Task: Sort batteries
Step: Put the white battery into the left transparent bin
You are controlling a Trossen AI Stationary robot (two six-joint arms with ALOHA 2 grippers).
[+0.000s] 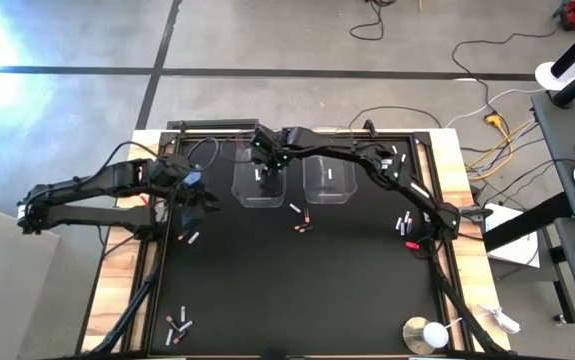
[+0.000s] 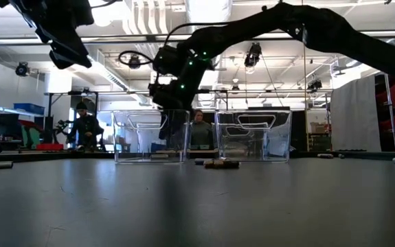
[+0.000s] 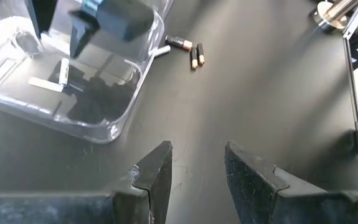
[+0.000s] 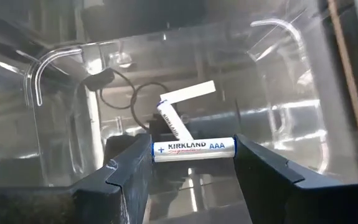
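Note:
Two clear plastic bins stand at the table's far side, the left bin (image 1: 259, 182) and the right bin (image 1: 329, 180). My right gripper (image 4: 194, 163) hangs over the left bin's inside (image 2: 149, 134), shut on a white AAA battery (image 4: 194, 148). Another white battery (image 4: 172, 121) lies on that bin's floor beside a white strip (image 4: 188, 93). My left gripper (image 3: 197, 168) is open, held above bare table just left of and nearer than the left bin (image 3: 104, 93). Dark copper-ended batteries (image 3: 188, 50) and a white one (image 1: 294, 208) lie loose in front of the bins. My right gripper pinches the white AAA battery end to end: its plus end (image 4: 159, 149) meets one finger and its other end (image 4: 231, 146) the other finger. The fingers come from above, pointing down into the left bin. The battery lies level across the gap, lifted clear of the bin floor.
More batteries lie scattered by the table's left edge (image 1: 187, 237), near-left corner (image 1: 177, 328) and right edge (image 1: 404, 222). A red piece (image 1: 412, 243) and a round white-topped disc (image 1: 425, 333) sit on the right. People (image 2: 84, 127) stand beyond the far edge.

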